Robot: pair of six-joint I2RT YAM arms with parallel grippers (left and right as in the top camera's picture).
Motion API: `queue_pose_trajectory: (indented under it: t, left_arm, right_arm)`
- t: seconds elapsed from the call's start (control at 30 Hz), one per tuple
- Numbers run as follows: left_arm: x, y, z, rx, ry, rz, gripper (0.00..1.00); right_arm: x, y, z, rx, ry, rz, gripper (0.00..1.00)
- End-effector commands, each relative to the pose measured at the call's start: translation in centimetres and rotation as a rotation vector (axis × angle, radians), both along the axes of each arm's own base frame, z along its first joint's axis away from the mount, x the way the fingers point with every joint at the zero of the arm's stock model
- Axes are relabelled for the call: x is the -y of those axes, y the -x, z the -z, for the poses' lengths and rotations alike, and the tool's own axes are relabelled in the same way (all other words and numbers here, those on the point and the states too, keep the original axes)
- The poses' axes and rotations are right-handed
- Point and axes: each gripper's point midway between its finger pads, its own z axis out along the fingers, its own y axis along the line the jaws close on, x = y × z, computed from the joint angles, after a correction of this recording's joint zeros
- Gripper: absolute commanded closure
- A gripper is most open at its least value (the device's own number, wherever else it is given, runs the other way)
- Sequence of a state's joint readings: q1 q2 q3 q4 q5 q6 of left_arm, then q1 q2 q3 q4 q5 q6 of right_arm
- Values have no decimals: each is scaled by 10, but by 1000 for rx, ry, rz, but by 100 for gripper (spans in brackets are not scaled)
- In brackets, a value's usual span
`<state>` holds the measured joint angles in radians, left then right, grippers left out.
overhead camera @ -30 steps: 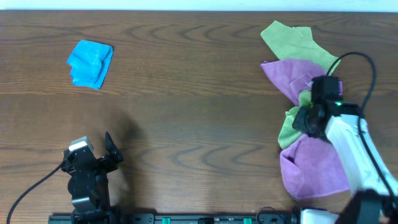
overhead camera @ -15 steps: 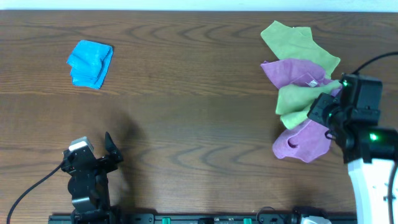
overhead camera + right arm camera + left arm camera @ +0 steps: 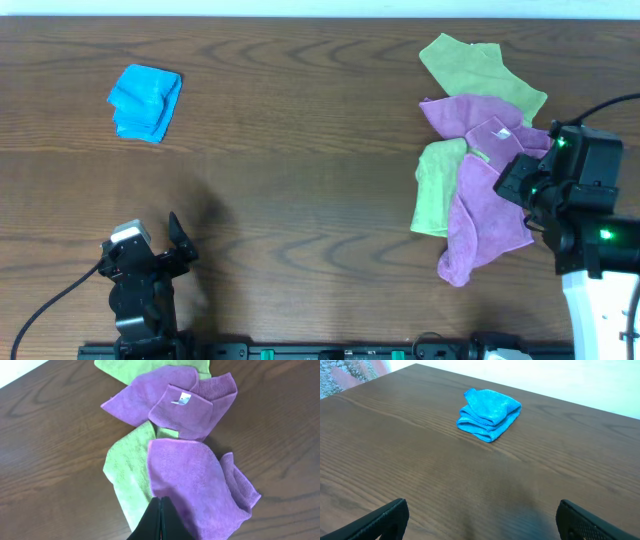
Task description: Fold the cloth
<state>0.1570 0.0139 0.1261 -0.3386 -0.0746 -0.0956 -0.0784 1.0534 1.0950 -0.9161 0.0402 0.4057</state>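
A dark wood-grain table [image 3: 300, 150] fills our view from above. Near its far left lies a blue cloth [image 3: 146, 102], folded into a small, slightly rumpled bundle. The left gripper [image 3: 480, 527] sits low over bare wood well short of it, jaws spread wide with nothing between them. On the right is a loose heap. A green cloth [image 3: 470, 62] is at the far end, and a purple cloth with a white tag [image 3: 480, 118] lies over its near edge. More green [image 3: 435, 190] spreads beside a second purple cloth [image 3: 480, 225]. We cannot tell whether the two green patches are one piece. The right gripper [image 3: 160, 517] has its fingers pressed together, empty, well above this second purple cloth. The green lies on the table below the fingers, and it is not caught either.
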Motion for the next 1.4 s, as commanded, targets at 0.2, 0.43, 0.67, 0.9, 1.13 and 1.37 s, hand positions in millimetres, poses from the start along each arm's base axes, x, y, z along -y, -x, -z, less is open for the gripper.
queue_pose_trajectory:
  t: [0.2, 0.43, 0.67, 0.9, 1.13, 1.37]
  left_arm:
    - [-1, 1, 12, -33, -11, 1, 5]
    - [-1, 1, 12, -33, -11, 1, 5]
    - [-1, 1, 12, -33, -11, 1, 5]
    - [-1, 1, 12, -33, -11, 1, 4]
    - [-1, 1, 12, -33, -11, 1, 5]
    - [-1, 1, 12, -33, -11, 1, 5]
  right_arm:
    - [-16, -10, 31, -108, -20, -134, 53]
    - [-45, -19, 105, -357, -48, -318, 48]
    - [-42, -17, 158, -539, -6, -344, 56]
    - [-29, -17, 177, -607, 59, -313, 57]
    - [-29, -14, 185, -640, 46, -297, 99]
    - [-35, -19, 151, -569, 25, -310, 99]
